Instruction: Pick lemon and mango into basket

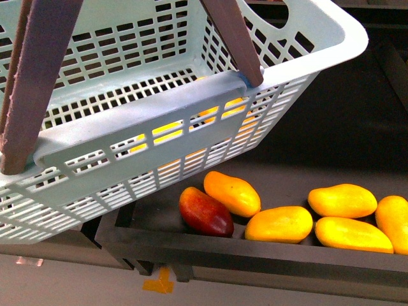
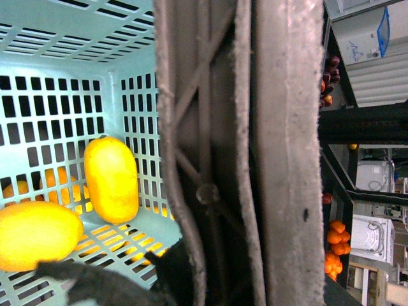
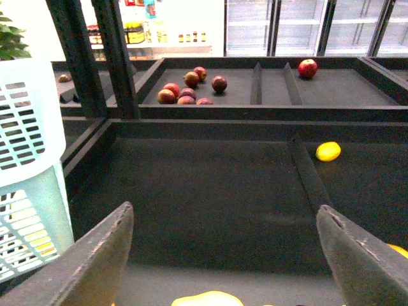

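One-handed, clamping the brown handle (image 1: 38,83) with the left gripper (image 2: 233,159), clenched, hanging the basket (image 1: 191,121) tilted over a shelf (image 1: 255,252) of mangoes (image 1: 233,193). Carrying two yellow fruits (image 2: 111,178) on its slotted floor, lemon and mango not telling apart. Spreading the right gripper (image 3: 223,255) wide, released, hovering above another yellow fruit (image 3: 204,298).

The teal slotted basket (image 2: 76,38), tilted, hangs by its brown handles from the left end effector; inside, the elongated mango (image 2: 111,180) leans upright just beside the oval lemon (image 2: 35,234).
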